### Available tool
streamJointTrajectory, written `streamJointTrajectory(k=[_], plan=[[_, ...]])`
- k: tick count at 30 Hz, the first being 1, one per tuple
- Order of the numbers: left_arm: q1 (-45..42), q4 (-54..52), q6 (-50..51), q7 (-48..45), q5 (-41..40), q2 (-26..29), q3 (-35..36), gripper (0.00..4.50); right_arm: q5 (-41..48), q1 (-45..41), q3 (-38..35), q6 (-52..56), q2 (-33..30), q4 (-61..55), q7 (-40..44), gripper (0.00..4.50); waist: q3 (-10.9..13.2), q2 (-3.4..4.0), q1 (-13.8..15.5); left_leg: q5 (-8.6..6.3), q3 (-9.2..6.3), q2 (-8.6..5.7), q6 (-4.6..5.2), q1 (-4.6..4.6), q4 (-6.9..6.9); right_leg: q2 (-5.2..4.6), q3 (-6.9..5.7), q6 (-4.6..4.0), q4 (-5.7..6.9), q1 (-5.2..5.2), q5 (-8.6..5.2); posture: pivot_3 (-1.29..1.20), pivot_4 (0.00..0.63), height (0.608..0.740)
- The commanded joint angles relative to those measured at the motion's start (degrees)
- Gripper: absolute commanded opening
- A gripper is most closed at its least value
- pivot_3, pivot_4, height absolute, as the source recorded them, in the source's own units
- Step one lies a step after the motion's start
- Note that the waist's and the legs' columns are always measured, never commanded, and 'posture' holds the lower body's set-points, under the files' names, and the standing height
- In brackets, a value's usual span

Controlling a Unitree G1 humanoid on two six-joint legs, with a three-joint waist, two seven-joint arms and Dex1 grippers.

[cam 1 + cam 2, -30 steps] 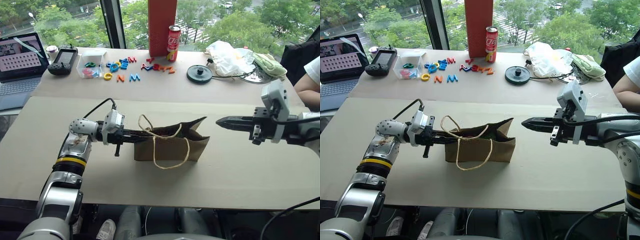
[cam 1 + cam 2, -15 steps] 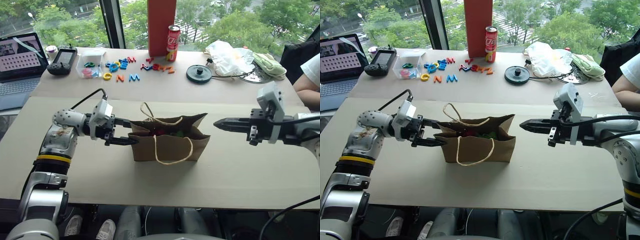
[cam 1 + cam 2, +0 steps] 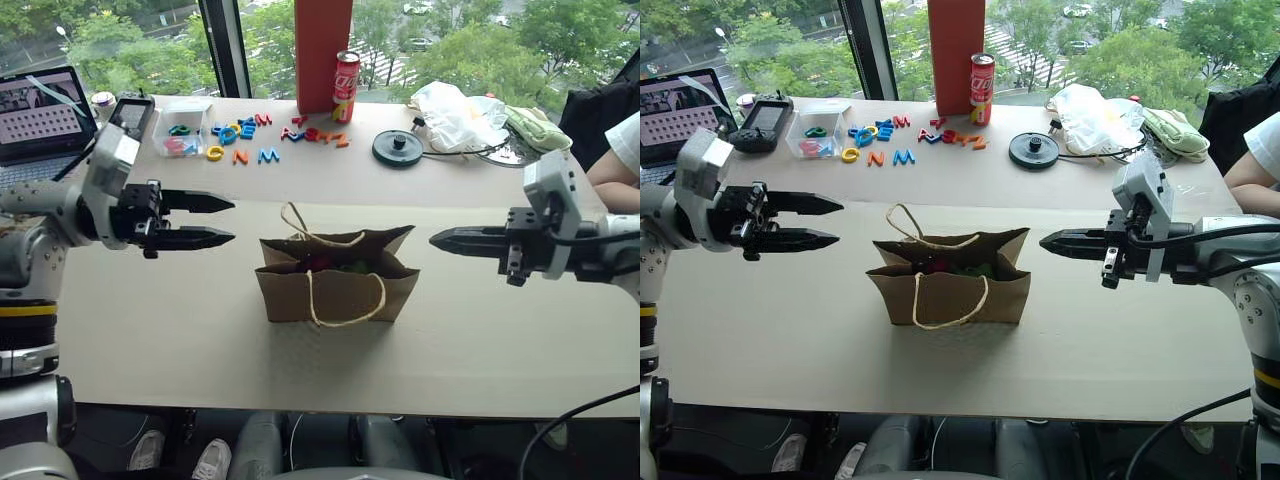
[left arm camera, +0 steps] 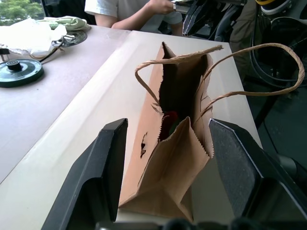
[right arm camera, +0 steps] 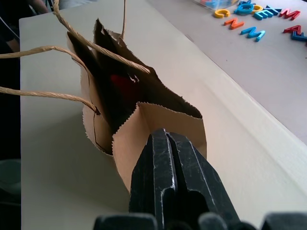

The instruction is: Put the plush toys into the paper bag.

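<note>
Plush toys sit inside the paper bag [image 3: 337,280], seen through its open mouth as a red one [image 3: 318,263] beside a green one [image 3: 352,266]; the bag stands upright at the middle of the pale surface [image 3: 200,330], its cord handles [image 3: 345,300] loose, one drooping over the front face; the left end effector [image 3: 225,220] hangs above the surface off the bag's left side, apart from it, fingers spread and empty, pointing toward the bag; the right end effector [image 3: 436,240] hangs off the bag's right side, also apart, its fingers pressed together on nothing, tip aimed at the bag's upper edge; on the far surface lie coloured letters [image 3: 240,135], a clear box [image 3: 184,127], a red can [image 3: 346,87], a black disc [image 3: 399,147], a white plastic bag [image 3: 452,115] and a laptop [image 3: 42,120]; a person's arm [image 3: 615,170] shows at the right edge.
</note>
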Motion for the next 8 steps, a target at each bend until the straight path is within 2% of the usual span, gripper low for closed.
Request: streamJointTrajectory(k=[1,8], plan=[[-1.0,-0.7,2.0,1.0,-2.3,0.2,1.9,2.89,1.5,-2.0,-1.7,-1.6,-0.1,-0.6,0.2,0.00,0.0,0.00,0.0,0.00,0.01,0.00,0.00,0.00,0.00,0.00,0.00,0.00,0.00,0.00,0.00,0.00,0.150,0.739],[-0.5,-1.0,1.1,1.8,-2.5,-0.2,2.0,2.89,1.7,-3.0,-1.2,-1.5,0.1,-0.4,0.1,0.00,0.0,0.00,0.2,0.00,0.02,0.00,0.00,0.00,0.00,0.00,0.00,0.00,0.01,-0.01,0.00,0.00,0.150,0.739]])
